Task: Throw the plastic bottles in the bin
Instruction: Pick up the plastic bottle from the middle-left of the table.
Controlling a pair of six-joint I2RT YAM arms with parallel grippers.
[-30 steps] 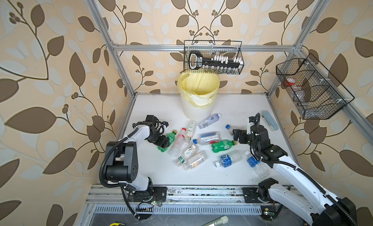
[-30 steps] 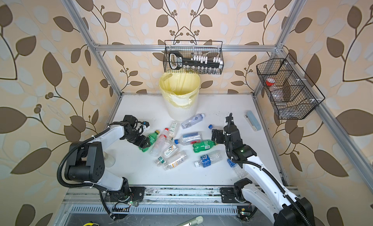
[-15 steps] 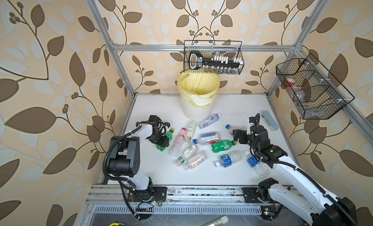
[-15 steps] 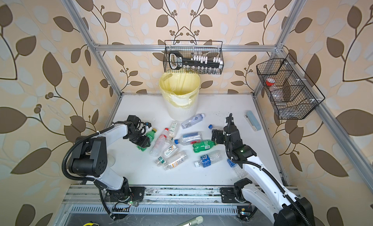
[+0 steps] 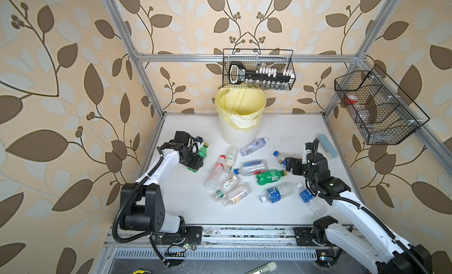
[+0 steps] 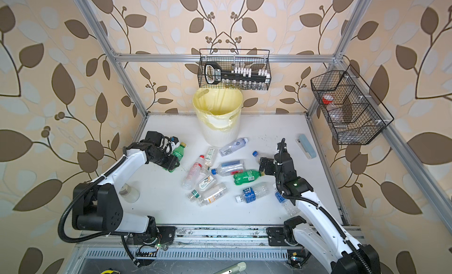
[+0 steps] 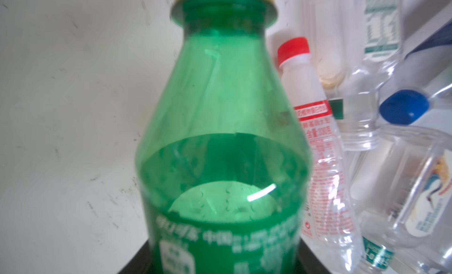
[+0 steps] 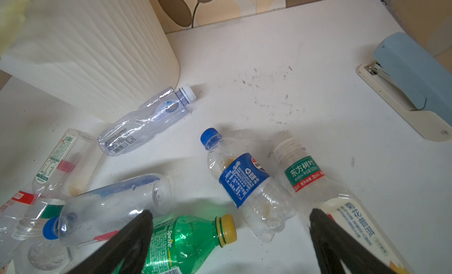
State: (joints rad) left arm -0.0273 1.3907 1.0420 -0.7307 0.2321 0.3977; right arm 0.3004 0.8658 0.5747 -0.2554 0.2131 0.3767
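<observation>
beige wallpaper (image 5: 73,64) with brown leaves covers the walls; a silver aluminium frame (image 5: 195,57) stands around the scuffed white table top (image 5: 190,201).

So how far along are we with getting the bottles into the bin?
Done: nothing that shows; no bottle is visible inside the bin. In hand: the left gripper is closed on a green bottle, while the right gripper is open and empty. Left: the other bottles, about a dozen, lie on the table.
</observation>
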